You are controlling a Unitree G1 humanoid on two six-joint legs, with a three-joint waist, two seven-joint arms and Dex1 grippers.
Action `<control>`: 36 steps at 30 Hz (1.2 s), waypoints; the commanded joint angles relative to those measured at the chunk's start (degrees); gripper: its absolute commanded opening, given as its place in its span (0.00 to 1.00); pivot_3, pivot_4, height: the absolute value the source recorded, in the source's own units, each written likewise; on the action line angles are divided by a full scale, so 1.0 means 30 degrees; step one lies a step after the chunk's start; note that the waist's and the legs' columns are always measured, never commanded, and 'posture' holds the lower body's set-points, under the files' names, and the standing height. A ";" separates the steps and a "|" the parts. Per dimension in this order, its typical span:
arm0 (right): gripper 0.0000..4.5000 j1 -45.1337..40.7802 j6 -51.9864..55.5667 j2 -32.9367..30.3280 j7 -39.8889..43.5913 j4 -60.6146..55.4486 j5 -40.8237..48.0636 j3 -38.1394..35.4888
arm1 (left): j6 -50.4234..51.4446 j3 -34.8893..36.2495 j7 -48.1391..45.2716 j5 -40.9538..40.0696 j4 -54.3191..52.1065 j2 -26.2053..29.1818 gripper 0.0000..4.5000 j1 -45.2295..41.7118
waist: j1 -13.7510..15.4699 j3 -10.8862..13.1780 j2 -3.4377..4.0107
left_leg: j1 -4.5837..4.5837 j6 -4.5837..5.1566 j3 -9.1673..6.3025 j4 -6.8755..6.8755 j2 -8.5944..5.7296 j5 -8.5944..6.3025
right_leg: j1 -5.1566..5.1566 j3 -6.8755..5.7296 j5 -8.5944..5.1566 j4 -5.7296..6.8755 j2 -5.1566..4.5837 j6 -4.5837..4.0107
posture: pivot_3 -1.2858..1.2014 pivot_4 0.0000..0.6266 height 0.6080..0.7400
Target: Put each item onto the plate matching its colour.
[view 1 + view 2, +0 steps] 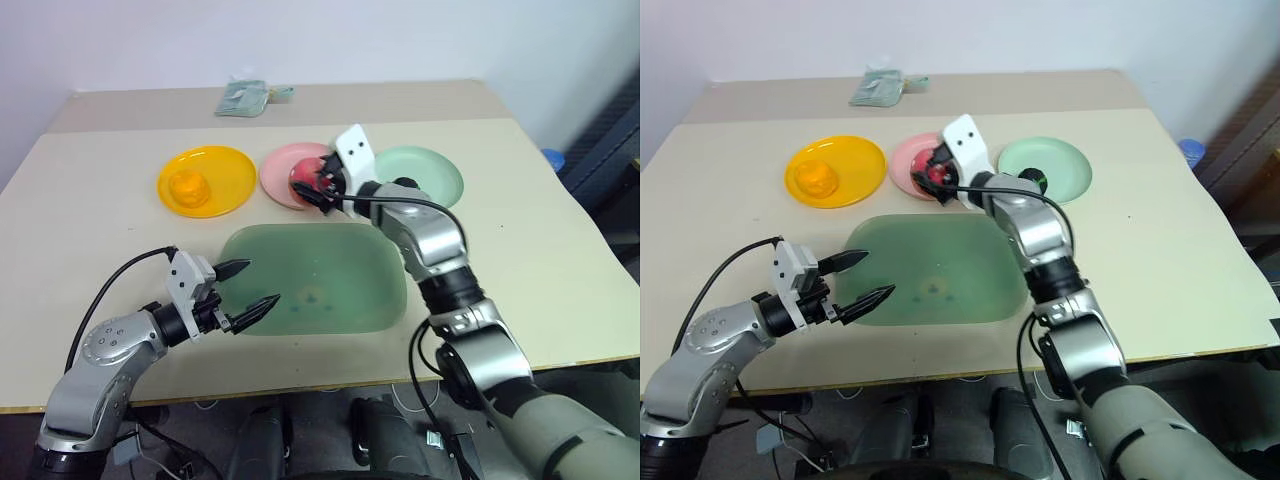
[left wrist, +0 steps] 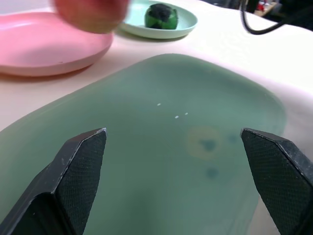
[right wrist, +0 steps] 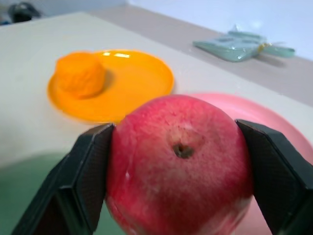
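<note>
Hovering over the near rim of the pink plate (image 1: 285, 170), the right claw (image 1: 320, 188) clamps the red apple (image 3: 178, 164), while the left claw (image 1: 247, 290) idles agape.

Right gripper (image 3: 178, 161) reaches forward, arm extended, fingers (image 3: 83, 181) clamped on both sides of the apple (image 3: 178, 156). Left gripper (image 1: 248, 289) sits low, arm bent, roughly level, fingers spread wide, holding nothing.

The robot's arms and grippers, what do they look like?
Both arms are silver-grey metal with black joints and looping black cables. The left gripper and right gripper each have two pointed black fingers with textured pads. A white block with two dark dots tops each wrist.
</note>
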 commanded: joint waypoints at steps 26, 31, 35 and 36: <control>0.99 0.9670 0.0672 -0.7326 0.6646 -1.2812 0.4894 -0.3162 | -0.2271 0.1175 0.1507 0.1250 0.1373 -0.0424 1.00 0.0843 | -0.0304 0.0016 0.0030 | 0.0021 0.0012 -0.0015 -0.0028 0.0028 -0.0008 | 0.0000 -0.0004 0.0005 -0.0017 -0.0027 0.0013 | 0.52 0.24 1.00; 0.99 1.2985 0.2544 -0.9558 0.7482 -1.5641 0.6718 -0.4614 | -0.2558 0.1573 0.1399 0.1245 0.1721 -0.0435 1.00 0.1127 | -0.0151 0.0013 0.0030 | 0.0035 0.0008 -0.0021 -0.0026 0.0034 -0.0008 | 0.0007 0.0000 -0.0001 -0.0019 -0.0004 0.0000 | 0.52 0.24 1.00; 0.99 1.4320 0.2939 -1.0449 0.7526 -1.5873 0.7199 -0.5632 | -0.2662 0.1698 0.1265 0.1268 0.1819 -0.0297 1.00 0.1458 | 0.0038 0.0011 0.0027 | 0.0034 0.0008 -0.0014 -0.0016 0.0032 -0.0007 | 0.0008 0.0008 -0.0006 -0.0028 -0.0007 -0.0009 | 0.52 0.24 1.00; 0.99 1.4481 0.2939 -1.0573 0.7478 -1.5845 0.7220 -0.5759 | -0.2676 0.1790 0.1208 0.1229 0.1832 -0.0248 1.00 0.1506 | 0.0056 0.0010 0.0025 | 0.0034 0.0008 -0.0015 -0.0016 0.0031 -0.0008 | 0.0009 0.0007 -0.0006 -0.0034 -0.0007 -0.0010 | 0.52 0.24 1.00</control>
